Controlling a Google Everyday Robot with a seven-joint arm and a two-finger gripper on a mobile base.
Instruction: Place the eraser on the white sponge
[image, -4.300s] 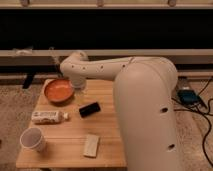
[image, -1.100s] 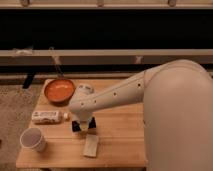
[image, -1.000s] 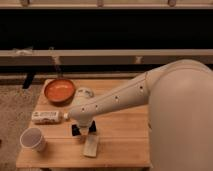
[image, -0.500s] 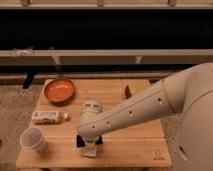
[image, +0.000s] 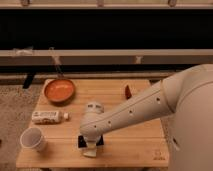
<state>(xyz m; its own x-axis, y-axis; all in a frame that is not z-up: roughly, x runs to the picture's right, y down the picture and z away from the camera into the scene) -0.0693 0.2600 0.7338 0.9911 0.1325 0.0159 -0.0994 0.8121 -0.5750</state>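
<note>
My gripper (image: 90, 143) points down at the front of the wooden table (image: 132, 145), at the end of the white arm that reaches in from the right. It is opening around the black eraser (image: 81, 141), whose dark ends show on either side of the fingers. The white sponge (image: 90, 151) lies directly under it; only its front part shows below the eraser. The eraser sits at or just above the sponge's top, and I cannot tell whether they touch.
An orange pan (image: 59, 90) sits at the back left. A white labelled bottle (image: 46, 117) lies on the left, with a white cup (image: 33, 139) in front of it. A small red object (image: 128, 92) lies at the back right.
The gripper has carried the eraser from the table's middle toward the front and lowered it over the sponge. The arm has swung lower and further forward.
</note>
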